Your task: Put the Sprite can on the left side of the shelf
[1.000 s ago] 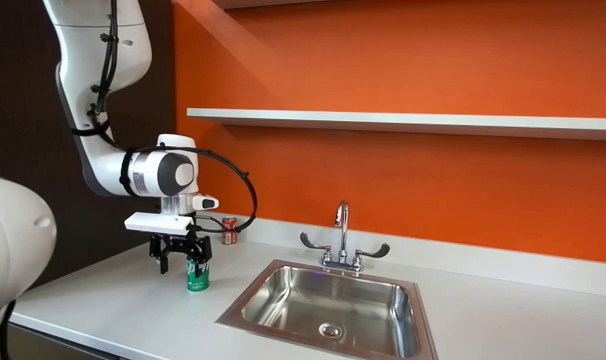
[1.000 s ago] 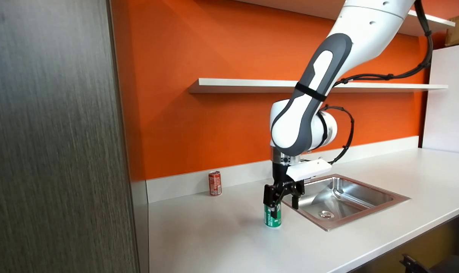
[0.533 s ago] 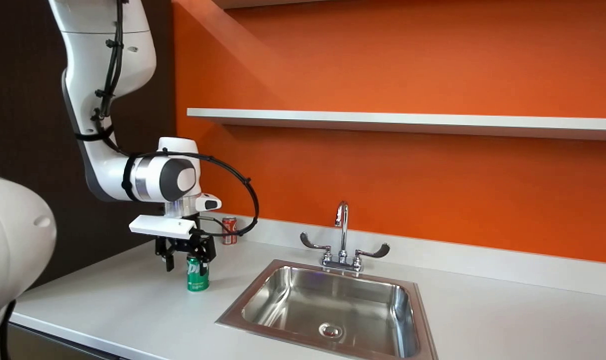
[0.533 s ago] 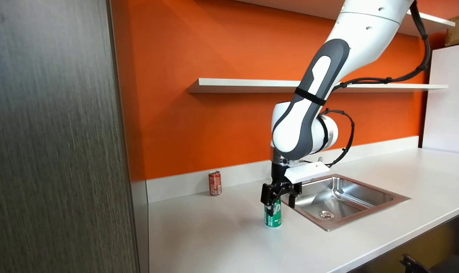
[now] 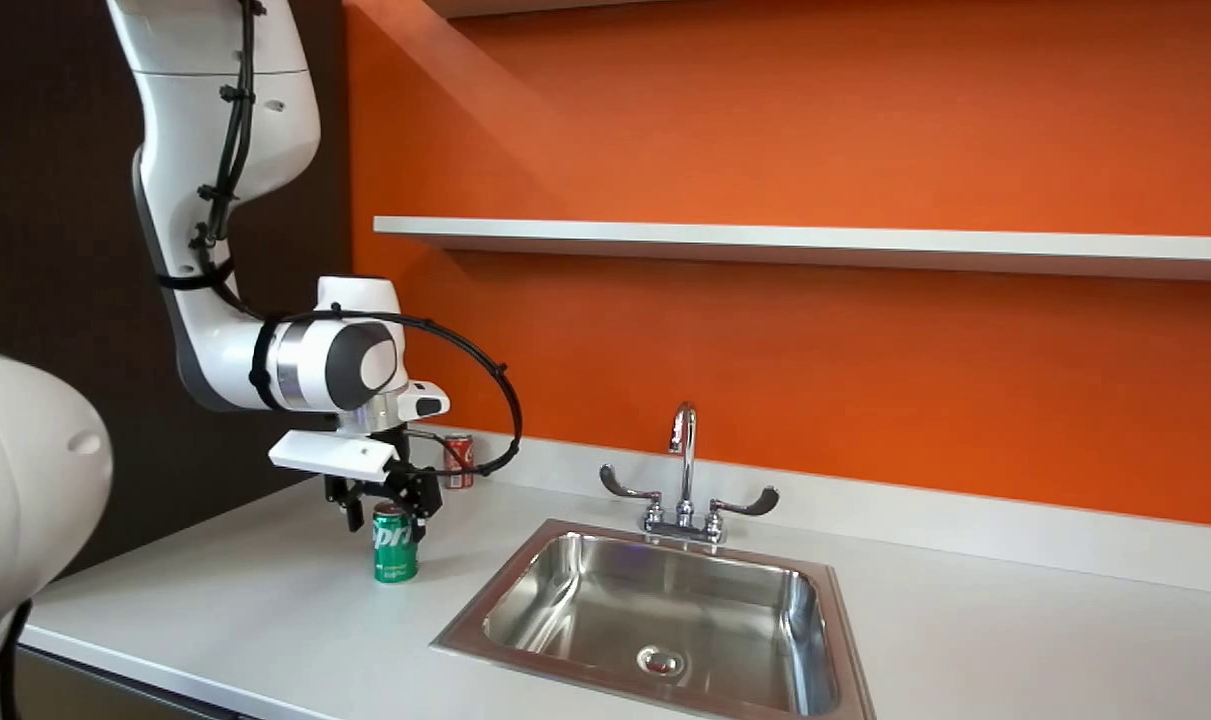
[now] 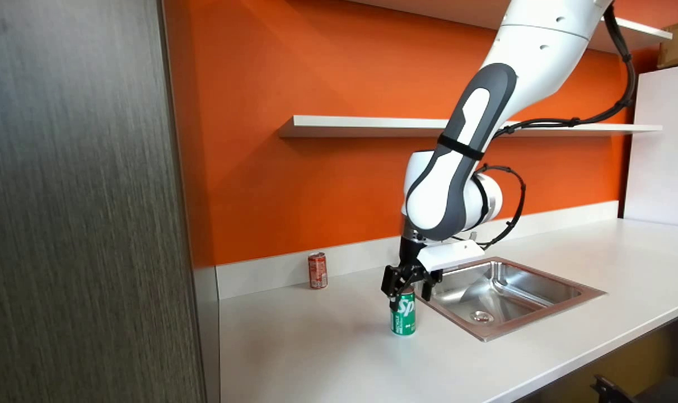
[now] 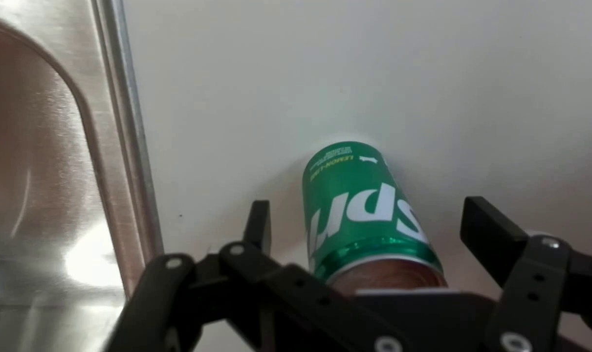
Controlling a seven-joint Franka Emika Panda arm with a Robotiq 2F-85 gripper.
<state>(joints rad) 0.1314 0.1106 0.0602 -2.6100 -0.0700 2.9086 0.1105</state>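
The green Sprite can (image 5: 395, 562) stands upright on the white countertop beside the sink. It also shows in an exterior view (image 6: 404, 322) and, with its silvery rim, in the wrist view (image 7: 359, 205). My gripper (image 5: 385, 526) is tilted, open and empty at the can's upper part, also in an exterior view (image 6: 410, 300). In the wrist view the open fingertips (image 7: 366, 217) stand on either side of the can, with a gap on each side; the gripper body hides part of the can's top. The white shelf (image 5: 805, 237) runs along the orange wall above, also in an exterior view (image 6: 361, 122).
A red can (image 5: 459, 478) stands at the back by the wall, also in an exterior view (image 6: 317, 271). The steel sink (image 5: 510, 575) with a faucet (image 5: 685, 460) lies right beside the Sprite can. A dark panel (image 6: 81, 196) closes off the counter's end.
The upper arm has come down a little and the gripper has tilted. Its fingertips have swung back and slightly up, so more of the can's front shows. The can has not moved.
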